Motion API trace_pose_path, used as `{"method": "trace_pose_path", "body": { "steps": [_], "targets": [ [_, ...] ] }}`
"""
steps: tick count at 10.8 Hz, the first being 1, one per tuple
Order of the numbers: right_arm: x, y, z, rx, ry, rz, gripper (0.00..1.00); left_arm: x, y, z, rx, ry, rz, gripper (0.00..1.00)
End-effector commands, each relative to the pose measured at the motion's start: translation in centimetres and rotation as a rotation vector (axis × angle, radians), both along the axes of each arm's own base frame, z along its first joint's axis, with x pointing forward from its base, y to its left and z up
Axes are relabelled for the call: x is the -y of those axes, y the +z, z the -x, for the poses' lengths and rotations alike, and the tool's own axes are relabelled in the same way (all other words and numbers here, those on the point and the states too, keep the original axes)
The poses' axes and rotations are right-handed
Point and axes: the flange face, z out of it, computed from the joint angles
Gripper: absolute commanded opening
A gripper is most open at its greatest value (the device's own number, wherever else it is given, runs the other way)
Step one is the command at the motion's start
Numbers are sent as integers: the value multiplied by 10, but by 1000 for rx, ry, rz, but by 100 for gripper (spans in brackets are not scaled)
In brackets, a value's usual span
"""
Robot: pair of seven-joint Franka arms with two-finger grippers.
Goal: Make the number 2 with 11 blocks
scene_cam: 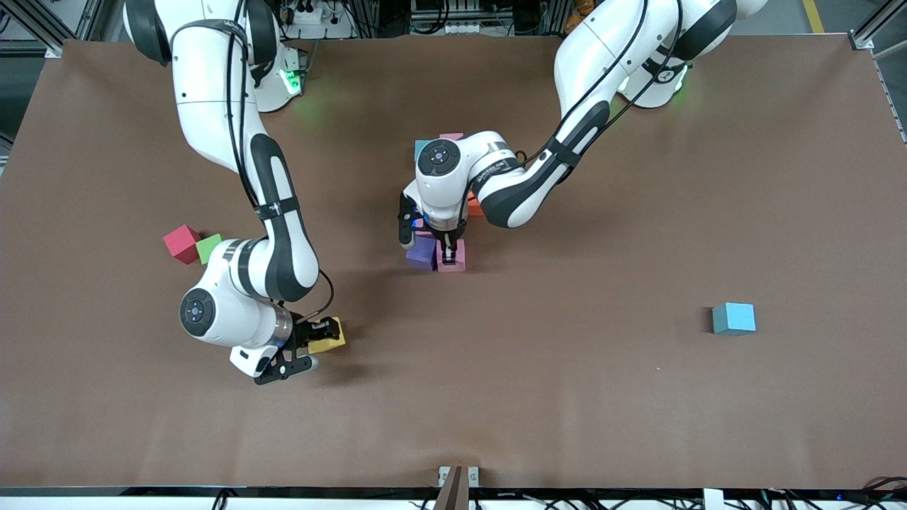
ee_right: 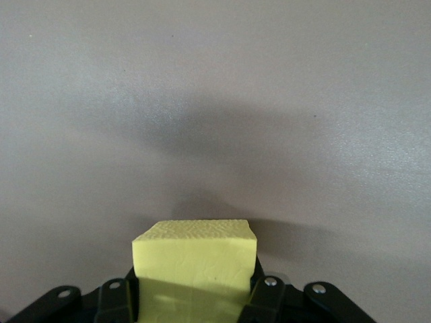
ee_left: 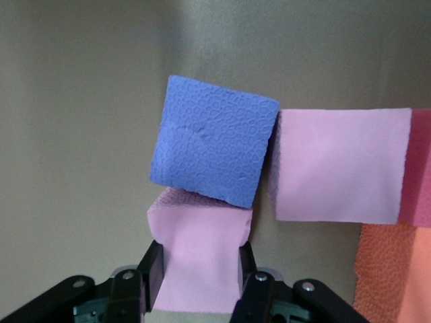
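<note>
Left tool (ee_left: 200, 282) pinches pink block (ee_left: 199, 259); purple block (ee_left: 212, 149) skewed.

Among the non-task stuff here is a green cube (scene_cam: 209, 248) sitting on the brown table (scene_cam: 638, 397), toward the right arm's end. It's pretty near the right gripper (scene_cam: 322, 333), farther from the front camera than it, and well apart from the left gripper (scene_cam: 448, 255).

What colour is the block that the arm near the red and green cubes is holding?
Yellow. The right hand is shut on the yellow block; the right wrist view shows it best.
</note>
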Motion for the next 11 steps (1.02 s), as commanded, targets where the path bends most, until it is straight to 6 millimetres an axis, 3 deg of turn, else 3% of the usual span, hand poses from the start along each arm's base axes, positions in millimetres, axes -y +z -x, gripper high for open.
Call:
{"method": "trace_pose_path", "body": {
  "steps": [1, 3, 5, 8, 11],
  "targets": [
    [-1, 7, 5, -9, -2, 4, 15, 6, -24, 18, -60, 11, -7, 52],
    [-1, 7, 5, -9, -2, 4, 15, 5, -25, 17, -61, 12, -9, 55],
    [-1, 8, 5, -8, -2, 3, 15, 3, -26, 15, -56, 13, -13, 100],
    [0, 9, 5, -7, -3, 4, 15, 0, -22, 10, -53, 23, -7, 100],
    [-1, 8, 5, -9, -5, 3, 15, -2, -5, 3, -51, 42, 18, 100]
  ]
}}
